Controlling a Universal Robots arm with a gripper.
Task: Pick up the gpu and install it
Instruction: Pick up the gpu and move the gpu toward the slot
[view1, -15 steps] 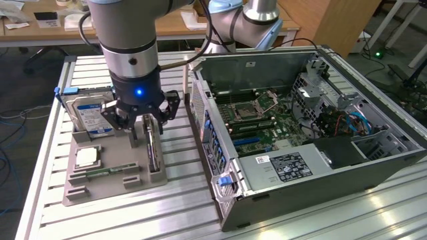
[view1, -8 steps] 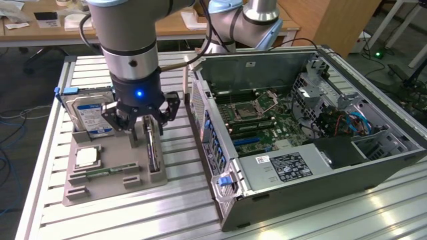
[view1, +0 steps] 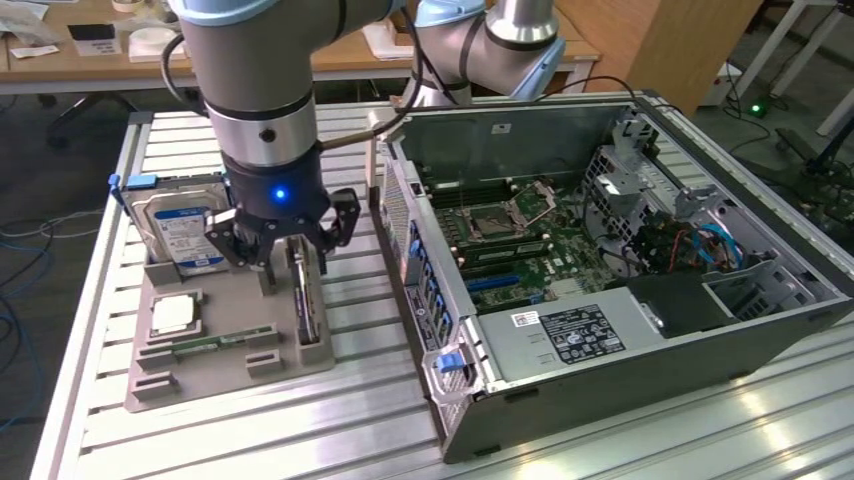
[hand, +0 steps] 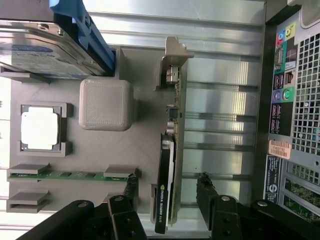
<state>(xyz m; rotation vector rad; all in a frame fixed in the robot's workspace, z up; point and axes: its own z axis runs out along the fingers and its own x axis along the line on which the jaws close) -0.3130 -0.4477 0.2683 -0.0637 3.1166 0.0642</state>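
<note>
The gpu (view1: 307, 305) stands on its long edge in a slot of the grey holder tray (view1: 220, 375), on the exterior view's left. In the wrist view the gpu (hand: 167, 165) is a thin card with a black cooler face and a metal bracket at its far end. My gripper (view1: 296, 262) hangs right over the card, open, and holds nothing. In the wrist view my gripper (hand: 167, 192) has one dark finger (hand: 131, 187) on each side of the card, both apart from it.
The tray also holds a hard drive (view1: 180, 225) with a blue-white label, a square processor (view1: 174, 315), a memory stick (view1: 214, 343) and a grey block (hand: 106, 104). The open computer case (view1: 601, 250), its motherboard exposed, stands close on the exterior view's right.
</note>
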